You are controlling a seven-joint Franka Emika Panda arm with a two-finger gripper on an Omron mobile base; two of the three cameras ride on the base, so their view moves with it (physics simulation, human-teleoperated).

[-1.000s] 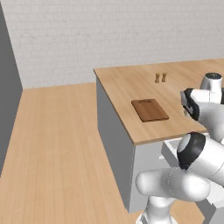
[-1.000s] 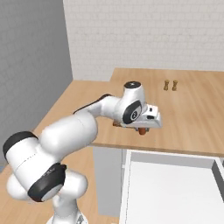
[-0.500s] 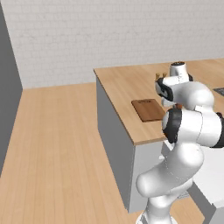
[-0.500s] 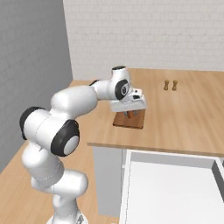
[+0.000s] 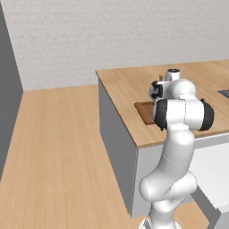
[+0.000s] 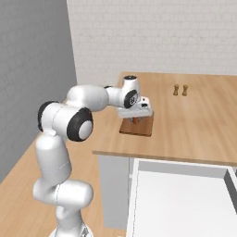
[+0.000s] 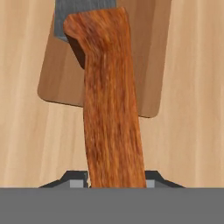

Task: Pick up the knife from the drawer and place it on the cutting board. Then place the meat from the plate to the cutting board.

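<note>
While the gripper hung over the cutting board, its fingers were clamped on the knife, whose orange-brown wood-grain handle ran from 6 toward 12 o'clock in the hand view. Only a grey steel sliver of blade showed at 12, cut off by the frame. The board was a flat dark brown rounded rectangle on the light wooden counter, partly hidden by the handle.
</note>
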